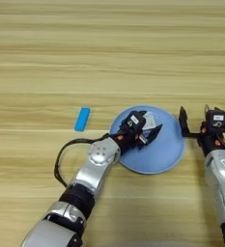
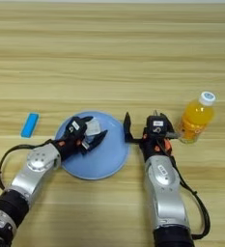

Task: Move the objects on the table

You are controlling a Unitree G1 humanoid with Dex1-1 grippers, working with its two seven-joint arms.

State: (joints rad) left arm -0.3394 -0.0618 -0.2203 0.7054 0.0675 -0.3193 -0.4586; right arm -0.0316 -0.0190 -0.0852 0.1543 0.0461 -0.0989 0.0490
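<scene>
My left gripper [image 2: 97, 126] is over the far part of the round light-blue plate [image 2: 109, 161], its fingers spread apart. A tiny grey-silver block [image 2: 93, 128] sits between them, against the upper finger. My right gripper [image 2: 140, 126] hangs open just right of the plate's rim, with nothing between its fingers. A small flat blue bar [image 1: 82, 119] lies on the table [image 1: 109, 58] left of the plate. The white-capped bottle of orange drink [image 2: 196, 120] stands upright right of the right gripper.
A black cable [image 1: 63, 159] loops out from my left forearm, below the blue bar. The far half of the wooden table stretches beyond the plate.
</scene>
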